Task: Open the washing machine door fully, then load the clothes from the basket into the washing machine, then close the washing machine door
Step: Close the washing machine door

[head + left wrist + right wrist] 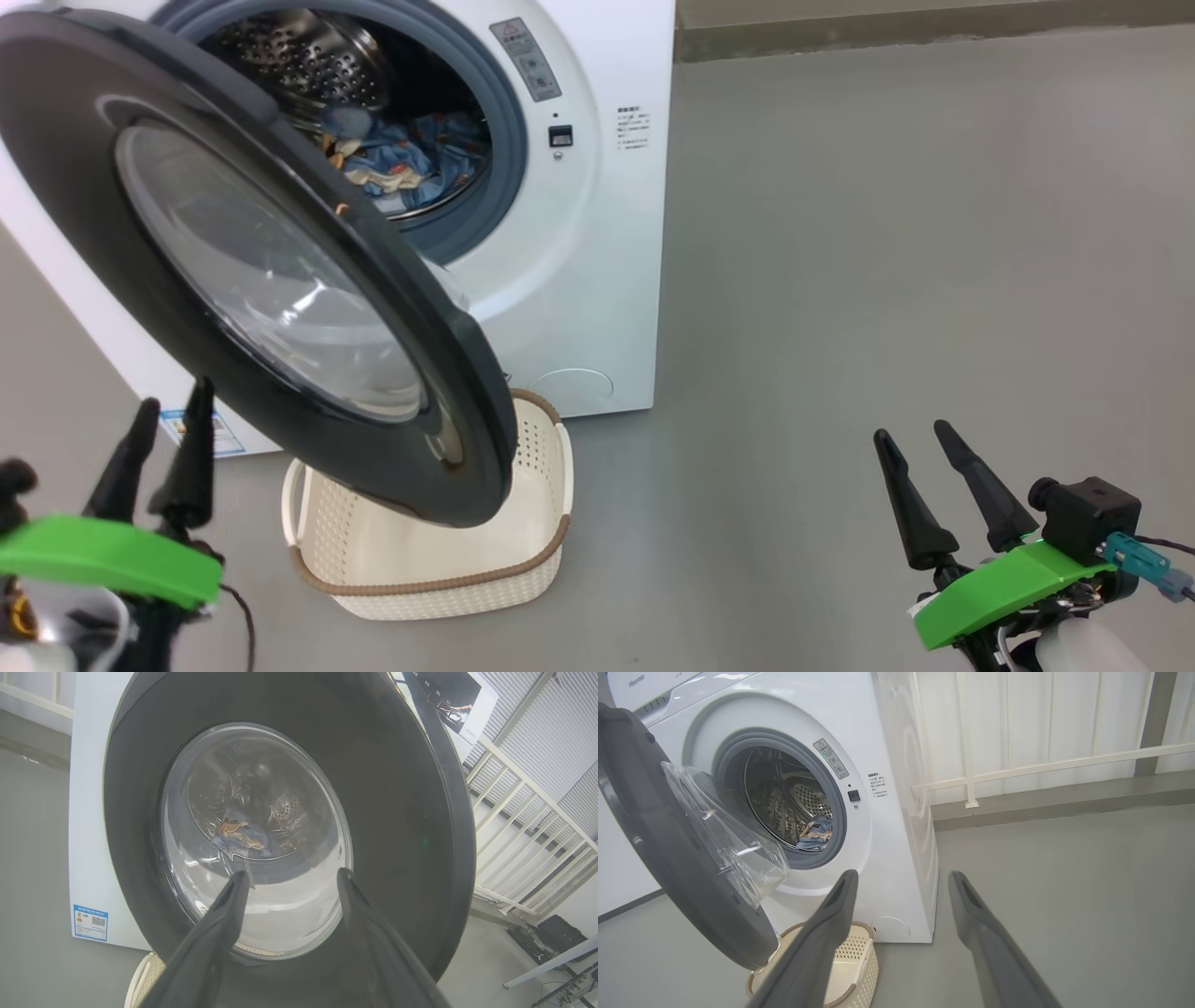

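One washing machine (579, 308), head view 11 o'clock, floor-standing. One washing machine door (84, 215), swung part open, black rim hanging over the one basket (439, 583) at 7 o'clock; the door's lower edge hides the basket's back-left part, contact can't be told. One heap of the clothes (411, 163) inside the drum at 11 o'clock, blue with orange bits; garment count can't be told. One blue label (224, 437) low on the machine front at 8 o'clock. Two grippers, two dark fingers each. Left gripper (175, 392) at 8 o'clock, just beside the door's outer face, holding nothing; left wrist view has its fingers (224, 924) spread, aimed at the glass, clothes seen through it at 11 o'clock. Right gripper (913, 429) at 4 o'clock, well apart from the machine, over bare floor; right wrist view shows its fingers (980, 933) spread, nothing between.
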Available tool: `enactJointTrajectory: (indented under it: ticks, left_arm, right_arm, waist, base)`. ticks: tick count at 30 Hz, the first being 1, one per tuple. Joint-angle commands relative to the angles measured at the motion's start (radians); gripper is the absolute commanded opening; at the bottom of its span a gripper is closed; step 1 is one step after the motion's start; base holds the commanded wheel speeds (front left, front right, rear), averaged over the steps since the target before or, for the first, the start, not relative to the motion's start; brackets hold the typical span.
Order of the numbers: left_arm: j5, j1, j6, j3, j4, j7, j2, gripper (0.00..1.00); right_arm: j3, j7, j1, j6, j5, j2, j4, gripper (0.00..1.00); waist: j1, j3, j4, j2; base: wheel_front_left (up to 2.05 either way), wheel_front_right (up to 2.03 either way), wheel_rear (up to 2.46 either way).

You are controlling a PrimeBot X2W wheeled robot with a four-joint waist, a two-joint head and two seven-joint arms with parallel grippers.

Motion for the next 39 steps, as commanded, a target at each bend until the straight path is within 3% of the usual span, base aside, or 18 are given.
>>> enactJointTrajectory:
  ticks: [1,9,18,24,39]
  left_arm:
    - [0.018,-0.012,-0.006,0.020,-0.036,-0.025,0.032,1.00]
    - [0.143,0.046,-0.006,-0.053,-0.021,-0.225,0.052,1.00]
    - [0.225,0.079,-0.001,-0.078,0.065,-0.357,0.051,1.00]
    - [0.285,0.082,0.022,-0.073,0.103,-0.397,0.045,1.00]
    - [0.348,0.087,0.012,-0.041,0.136,-0.410,-0.010,1.00]
  right_arm:
    - [0.012,-0.008,-0.033,0.004,-0.002,-0.018,-0.028,1.00]
    - [0.012,-0.008,-0.035,0.004,-0.003,-0.022,-0.029,1.00]
    - [0.016,-0.008,-0.034,0.004,-0.004,-0.025,-0.030,1.00]
    - [0.016,-0.008,-0.032,0.004,-0.006,-0.029,-0.033,1.00]
    - [0.028,-0.008,-0.034,0.004,-0.005,-0.033,-0.027,1.00]
  waist:
    - [0.0000,0.002,-0.006,-0.0001]
    - [0.0000,0.008,-0.033,-0.0001]
    - [0.0000,0.012,-0.056,-0.0001]
    - [0.0000,0.015,-0.059,-0.0001]
    - [0.0000,0.013,-0.054,-0.0001]
  base:
    - [0.00,0.00,0.00]
    - [0.00,0.00,0.00]
    - [0.00,0.00,0.00]
    - [0.00,0.00,0.00]
    - [0.00,0.00,0.00]
